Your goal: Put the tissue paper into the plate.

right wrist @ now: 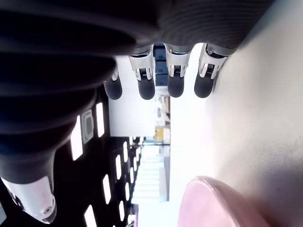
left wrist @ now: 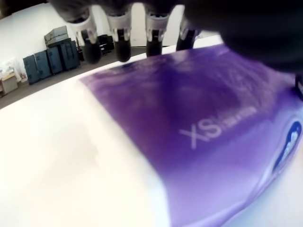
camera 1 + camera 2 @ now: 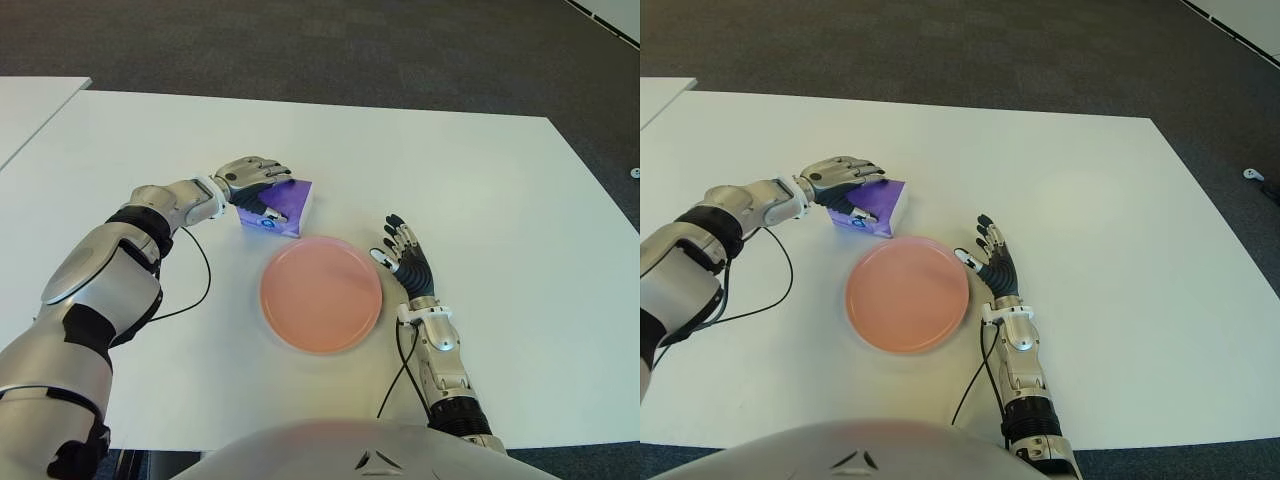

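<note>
The tissue paper [image 3: 278,208], a purple soft-wrapped pack, lies flat on the white table [image 3: 480,180] just beyond the far-left edge of the pink plate [image 3: 321,294], near it but apparently not touching. The left hand [image 3: 252,180] is draped over the pack's left and far side, fingers [image 2: 122,45] open and nearly straight over its far edge and the thumb at the near side; whether the grasp has actually closed on the pack or the hand merely cups it cannot be told, since the pack lies flat on the table. The right hand [image 3: 403,256] shows just right of the plate, fingers straight and spread, holding nothing. The pack looks light and squashy, its glossy film wrap likely slippery, so a pinch on the top face alone would probably slide or only dimple it. A better hold would span its short width, fingers on the far long edge and thumb on the near one, squeezing enough to compress the tissues a little. Being light and unbreakable, it should tolerate a low lift and a short carry to the near right, over the rim
</note>
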You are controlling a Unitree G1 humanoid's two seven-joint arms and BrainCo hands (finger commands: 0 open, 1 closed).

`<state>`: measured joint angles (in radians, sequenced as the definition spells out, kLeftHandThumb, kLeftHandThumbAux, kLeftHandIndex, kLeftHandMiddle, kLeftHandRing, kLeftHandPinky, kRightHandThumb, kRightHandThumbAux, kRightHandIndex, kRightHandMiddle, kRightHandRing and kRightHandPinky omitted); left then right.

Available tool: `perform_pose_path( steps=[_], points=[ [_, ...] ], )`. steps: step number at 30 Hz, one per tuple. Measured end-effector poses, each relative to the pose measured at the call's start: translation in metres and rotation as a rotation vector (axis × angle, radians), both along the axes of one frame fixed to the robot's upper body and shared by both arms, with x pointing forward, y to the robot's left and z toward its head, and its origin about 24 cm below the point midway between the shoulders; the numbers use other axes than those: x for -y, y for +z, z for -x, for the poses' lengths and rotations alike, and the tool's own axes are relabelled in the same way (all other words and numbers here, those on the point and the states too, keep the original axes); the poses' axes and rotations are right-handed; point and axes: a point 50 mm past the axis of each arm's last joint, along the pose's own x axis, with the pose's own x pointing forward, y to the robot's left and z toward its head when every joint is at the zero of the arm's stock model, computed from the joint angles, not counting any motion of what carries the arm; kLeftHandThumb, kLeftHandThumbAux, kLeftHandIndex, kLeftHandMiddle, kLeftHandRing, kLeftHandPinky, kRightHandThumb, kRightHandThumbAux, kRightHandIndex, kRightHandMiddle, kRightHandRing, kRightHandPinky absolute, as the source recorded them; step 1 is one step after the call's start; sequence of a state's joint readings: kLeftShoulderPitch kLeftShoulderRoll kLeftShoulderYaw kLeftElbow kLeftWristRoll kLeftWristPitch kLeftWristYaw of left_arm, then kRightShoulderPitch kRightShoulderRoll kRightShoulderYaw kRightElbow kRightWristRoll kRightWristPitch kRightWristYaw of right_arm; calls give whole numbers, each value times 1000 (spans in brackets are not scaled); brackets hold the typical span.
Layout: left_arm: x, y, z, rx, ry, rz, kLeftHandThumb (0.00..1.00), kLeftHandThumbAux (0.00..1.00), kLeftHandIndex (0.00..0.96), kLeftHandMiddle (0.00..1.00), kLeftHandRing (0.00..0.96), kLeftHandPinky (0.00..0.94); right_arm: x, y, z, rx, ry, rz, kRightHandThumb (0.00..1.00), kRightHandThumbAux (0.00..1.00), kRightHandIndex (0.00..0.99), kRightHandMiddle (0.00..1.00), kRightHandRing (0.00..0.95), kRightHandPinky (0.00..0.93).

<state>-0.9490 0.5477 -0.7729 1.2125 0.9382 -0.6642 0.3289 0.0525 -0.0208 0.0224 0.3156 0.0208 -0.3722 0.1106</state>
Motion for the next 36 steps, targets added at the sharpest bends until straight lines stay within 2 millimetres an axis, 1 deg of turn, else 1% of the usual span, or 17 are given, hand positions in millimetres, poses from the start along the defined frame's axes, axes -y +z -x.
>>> perform_pose_path(
  steps=[10, 24, 36],
  points=[
    [-10, 1, 2, -21, 30, 2, 294, 187, 0, 0, 0, 0, 0, 0, 1, -6, 2, -1, 22, 661, 0, 0, 0, 0],
    [-11, -1, 4, -51, 40, 8, 290, 188, 0, 0, 0, 0, 0, 0, 4, -21, 1, -1, 39, 632, 0, 0, 0, 0],
    [-12, -10, 9, -76, 42, 14, 290, 183, 0, 0, 0, 0, 1, -1, 6, -23, -2, 0, 31, 620, 0, 0, 0, 0]
  ],
)
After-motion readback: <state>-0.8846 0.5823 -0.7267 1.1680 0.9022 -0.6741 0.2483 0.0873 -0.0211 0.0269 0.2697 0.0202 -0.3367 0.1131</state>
